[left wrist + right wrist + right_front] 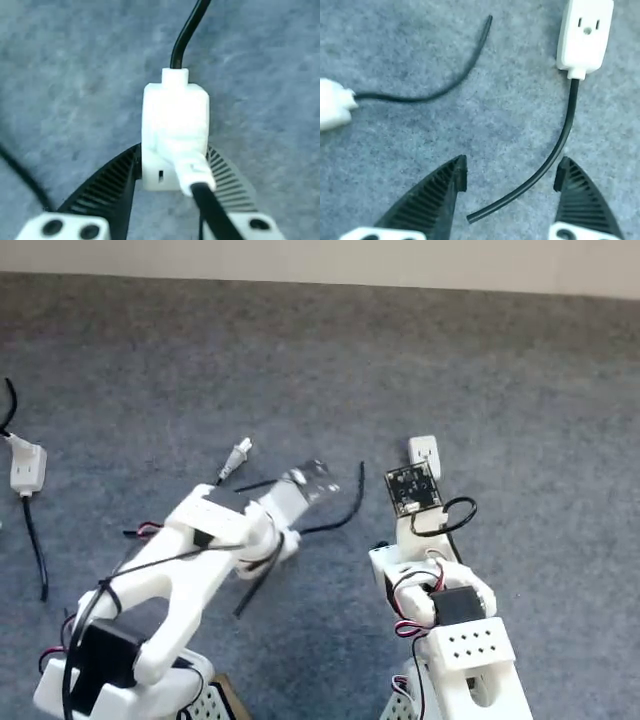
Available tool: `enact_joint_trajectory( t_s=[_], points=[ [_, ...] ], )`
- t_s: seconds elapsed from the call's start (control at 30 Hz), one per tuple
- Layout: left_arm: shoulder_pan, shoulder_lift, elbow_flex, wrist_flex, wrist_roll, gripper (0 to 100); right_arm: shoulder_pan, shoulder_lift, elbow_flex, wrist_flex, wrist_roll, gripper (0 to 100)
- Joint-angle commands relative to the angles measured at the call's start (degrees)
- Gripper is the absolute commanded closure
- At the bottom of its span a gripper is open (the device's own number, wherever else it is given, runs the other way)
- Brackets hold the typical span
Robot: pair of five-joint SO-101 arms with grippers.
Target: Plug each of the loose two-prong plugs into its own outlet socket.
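Grey carpet (pixel 520 370) is spread beneath both arms. A white rectangular outlet block (pixel 175 120), with a white plug (pixel 192 175) seated in its face, is clamped between the black ribbed jaws of the left gripper (pixel 175 150). The right gripper (pixel 512 162) is held with its jaws spread wide above a black cord (pixel 572 102) leading to a white outlet socket (pixel 585 32). A loose white two-prong plug (pixel 240 452) is seen lying on the carpet near the left arm.

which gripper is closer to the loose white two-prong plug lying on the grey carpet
Left. The left gripper, jaws shut on a white outlet block, sits near the white two-prong plug; the right gripper is farther off, by another white socket.
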Motion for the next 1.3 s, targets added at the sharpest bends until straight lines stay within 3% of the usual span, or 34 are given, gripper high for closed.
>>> enact_joint_trajectory(
  t_s=[0.0, 0.37, 0.6, 0.8, 0.9, 1.1, 1.27],
  points=[
    [-11.1, -1.5, -5.4, -0.4, -3.1, 100, 0.4, -0.7, -0.3, -1.2, -1.2, 72.4],
    [-39.1, -0.7, -23.3, 3.5, -11.3, 100, 0.4, -0.7, -0.3, -1.3, -1.3, 72.4],
    [-53.2, 15.6, -36.6, 1.5, -13.5, 100, 0.4, -0.8, -0.3, -1.3, -1.3, 72.4],
    [-57.3, 32.4, -50.1, 1.8, -13.3, 100, 0.4, -0.8, -0.3, -1.3, -1.3, 72.4],
    [-57.4, 36.2, -53.9, 6.3, -13.6, 98, 0.4, -0.7, -0.3, -1.3, -1.3, 72.4],
    [-56.2, 35.8, -56.5, 13.4, -13.4, 67, 0.4, -0.7, -0.3, -1.3, -1.3, 72.4],
    [-56.0, 31.7, -60.4, 17.8, -13.4, 69, 0.4, -0.7, -0.3, -1.3, -1.3, 72.4]
  ],
)
